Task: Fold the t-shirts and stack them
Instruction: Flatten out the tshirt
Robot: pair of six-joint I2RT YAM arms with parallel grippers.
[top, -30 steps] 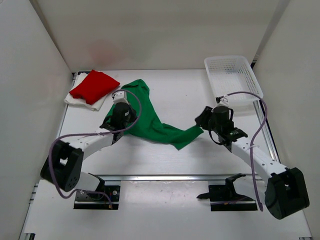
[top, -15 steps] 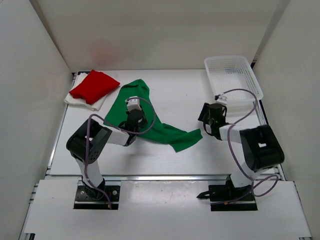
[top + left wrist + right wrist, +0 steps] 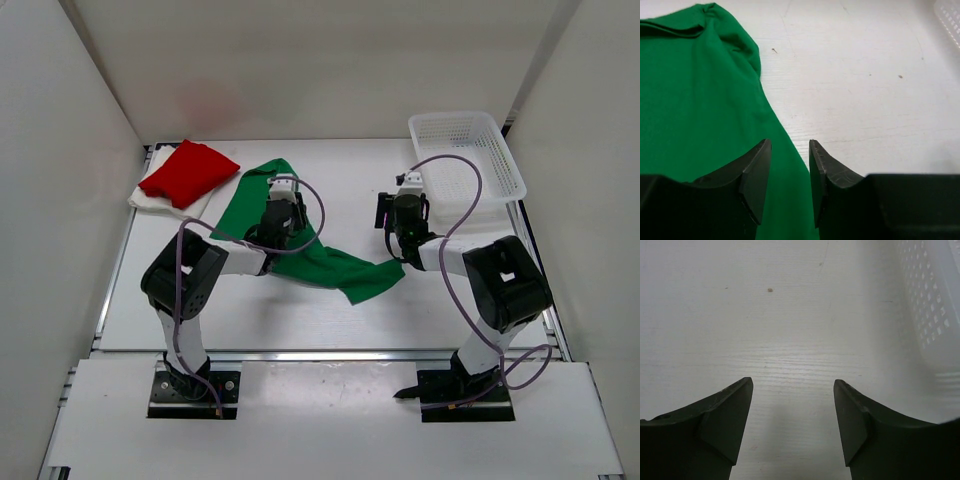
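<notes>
The green t-shirt [image 3: 335, 265] [image 3: 695, 90] lies spread out in a diagonal band across the middle of the table. A folded red t-shirt [image 3: 188, 170] rests on the white t-shirt [image 3: 160, 202] at the back left. My left gripper [image 3: 287, 202] [image 3: 788, 145] hovers open above the green shirt's right edge, and there is nothing between its fingers. My right gripper [image 3: 398, 207] [image 3: 793, 382] stands wide open over bare table just beyond the shirt's right corner, left of the basket, holding nothing.
A white mesh basket [image 3: 465, 160] [image 3: 935, 315] stands at the back right, close to my right gripper. White walls enclose the table [image 3: 345, 185] on three sides. Both arms are folded back over the near half.
Both grippers have opened and moved away from me, with both arms folding back. The green shirt stays flat on the table and has hardly shifted.
</notes>
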